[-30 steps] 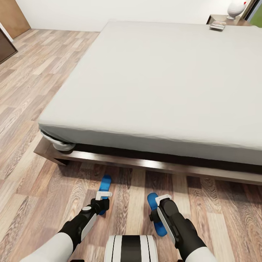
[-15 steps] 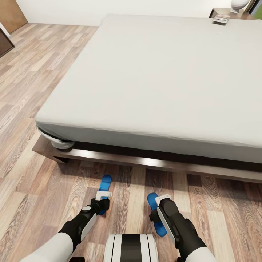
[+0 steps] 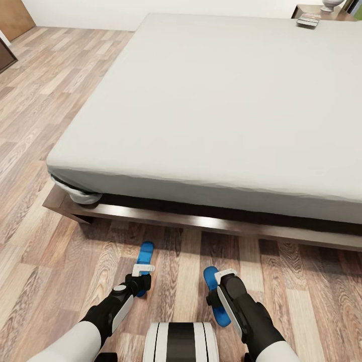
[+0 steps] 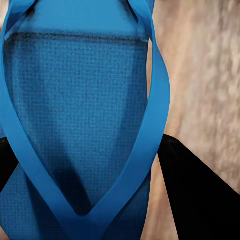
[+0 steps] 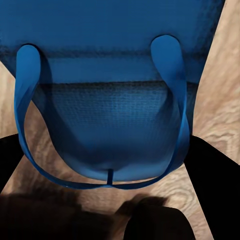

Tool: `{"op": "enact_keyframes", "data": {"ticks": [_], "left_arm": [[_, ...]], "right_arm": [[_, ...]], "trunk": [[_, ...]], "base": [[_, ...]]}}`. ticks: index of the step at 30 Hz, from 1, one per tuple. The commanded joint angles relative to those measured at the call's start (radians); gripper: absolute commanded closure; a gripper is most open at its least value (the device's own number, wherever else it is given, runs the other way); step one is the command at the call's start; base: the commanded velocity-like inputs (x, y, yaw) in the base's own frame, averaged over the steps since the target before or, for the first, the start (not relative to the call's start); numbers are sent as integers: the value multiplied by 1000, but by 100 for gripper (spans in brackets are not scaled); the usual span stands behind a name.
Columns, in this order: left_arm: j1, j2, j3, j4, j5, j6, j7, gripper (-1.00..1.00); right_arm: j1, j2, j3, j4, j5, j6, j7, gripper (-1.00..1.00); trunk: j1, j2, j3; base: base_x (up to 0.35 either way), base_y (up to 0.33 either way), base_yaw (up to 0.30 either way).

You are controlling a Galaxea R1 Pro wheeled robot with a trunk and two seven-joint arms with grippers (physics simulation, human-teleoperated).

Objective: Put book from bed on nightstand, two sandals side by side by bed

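Each gripper holds a blue sandal, left [image 3: 143, 275] and right [image 3: 219, 282], fingers clamped, low over the floor [image 3: 45, 125] just beside the bed [image 3: 211, 100], probably for pairing; the book [image 3: 307, 20] lies at the bed's far right corner.

Count, this moment:

- Bright blue flat flip-flop sandals: two, left one [image 3: 146, 254] and right one [image 3: 213, 291], both held just above the floor.
- Large beds with pale grey-white mattress and dark brown wooden base [image 3: 211, 100]: one.
- Small thin books with a dark cover [image 3: 308, 20], far corner of the mattress: one.
- Low dark-brown wooden nightstands [image 3: 306, 9]: one.
- White rounded objects on the nightstand [image 3: 332, 5]: one.
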Motion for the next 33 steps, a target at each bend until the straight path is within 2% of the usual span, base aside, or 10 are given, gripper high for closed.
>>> {"op": "enact_keyframes", "data": {"ticks": [1, 5, 9, 29, 33], "left_arm": [[0, 1, -4, -2, 8, 5, -1, 100], [0, 1, -3, -2, 9, 5, -1, 100], [0, 1, -3, -6, 8, 6, -3, 100], [1, 6, -4, -42, 9, 8, -6, 100], [1, 7, -4, -42, 8, 9, -6, 100]], "right_arm": [[0, 0, 2, -1, 1, 5, -3, 100], [0, 0, 2, -1, 1, 5, -3, 100], [0, 0, 2, -1, 1, 5, -3, 100], [0, 0, 2, -1, 1, 5, -3, 100], [0, 0, 2, -1, 1, 5, -3, 100]], "trunk": [[0, 0, -1], [0, 0, -1], [2, -1, -16], [2, -1, -16], [0, 0, -4]], "base": [[0, 0, 0], [0, 0, 0], [0, 0, 0], [0, 0, 0], [0, 0, 0]]}}
